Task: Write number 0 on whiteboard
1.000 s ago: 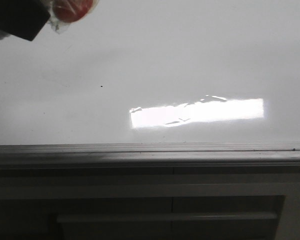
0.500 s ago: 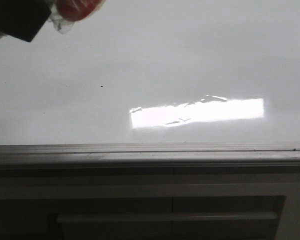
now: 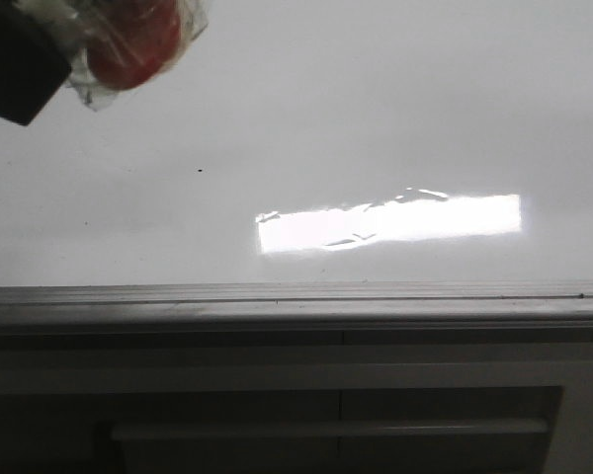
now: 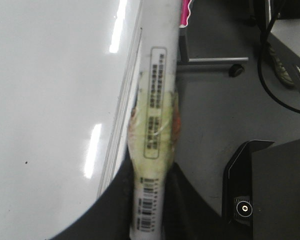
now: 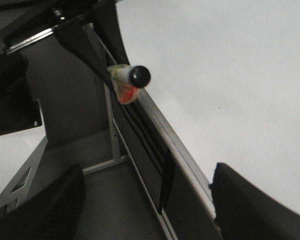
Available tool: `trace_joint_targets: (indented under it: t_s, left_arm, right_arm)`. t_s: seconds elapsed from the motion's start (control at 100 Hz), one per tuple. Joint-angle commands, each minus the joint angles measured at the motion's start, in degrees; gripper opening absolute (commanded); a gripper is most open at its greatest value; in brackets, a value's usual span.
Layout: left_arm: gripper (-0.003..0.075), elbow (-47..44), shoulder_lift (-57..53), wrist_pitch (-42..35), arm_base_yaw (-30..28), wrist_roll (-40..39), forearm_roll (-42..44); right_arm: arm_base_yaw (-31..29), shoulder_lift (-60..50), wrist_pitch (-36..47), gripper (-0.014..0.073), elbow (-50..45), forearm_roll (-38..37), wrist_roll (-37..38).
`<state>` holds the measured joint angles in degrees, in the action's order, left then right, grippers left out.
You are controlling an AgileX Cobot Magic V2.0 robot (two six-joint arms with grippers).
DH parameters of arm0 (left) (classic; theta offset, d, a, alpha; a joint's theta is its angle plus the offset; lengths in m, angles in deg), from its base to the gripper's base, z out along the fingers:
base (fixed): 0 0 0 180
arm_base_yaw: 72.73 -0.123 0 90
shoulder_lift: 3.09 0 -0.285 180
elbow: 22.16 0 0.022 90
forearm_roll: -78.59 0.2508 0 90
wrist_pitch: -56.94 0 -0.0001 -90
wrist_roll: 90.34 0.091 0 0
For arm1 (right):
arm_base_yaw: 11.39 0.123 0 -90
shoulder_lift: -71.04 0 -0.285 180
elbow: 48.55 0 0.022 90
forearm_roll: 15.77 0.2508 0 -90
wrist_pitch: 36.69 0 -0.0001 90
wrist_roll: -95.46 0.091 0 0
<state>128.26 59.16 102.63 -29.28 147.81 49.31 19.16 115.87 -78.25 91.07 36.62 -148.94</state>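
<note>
Gripping a taped white marker [image 4: 152, 150], the left gripper [image 4: 150, 220] is hanging beside the whiteboard [image 3: 376, 118], which is bearing only a speck [image 3: 200, 170]; the right gripper [image 5: 145, 200] is gaping, holding nothing.

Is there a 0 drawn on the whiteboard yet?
No: in the front view the whiteboard shows only glare and a tiny speck.

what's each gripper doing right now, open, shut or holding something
Left gripper: shut on the marker, held beside the whiteboard.
Right gripper: open, nothing between its fingers.
</note>
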Motion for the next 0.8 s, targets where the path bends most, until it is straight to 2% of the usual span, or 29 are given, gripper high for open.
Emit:
trace_joint_targets:
  t_s: [0.0, 0.11, 0.31, 0.54, 0.79]
  left_arm:
    - [-0.0020, 1.82, -0.47, -0.91, 0.66, 1.23, -1.65]
    - [-0.0020, 1.82, -0.47, -0.39, 0.66, 1.51, -1.54]
    - [-0.0020, 1.82, -0.47, -0.54, 0.66, 3.77, -1.54]
    - [-0.0020, 1.82, -0.47, -0.15, 0.66, 3.91, -1.54]
    - [-0.0020, 1.82, -0.47, 0.38, 0.66, 3.91, -1.64]
  right_arm:
    - [1.29, 2.23, 1.86, 0.0465, 3.37, 4.03, -5.27]
    - [3.25, 4.80, 3.21, 0.0465, 5.59, 4.50, -8.86]
    - [9.44, 10.96, 3.19, 0.0465, 8.76, 5.69, -9.20]
    - [16.57, 17.60, 8.13, 0.0465, 11.38, 5.69, -9.20]
    - [19.99, 23.33, 9.69, 0.0444, 15.45, 5.81, -9.20]
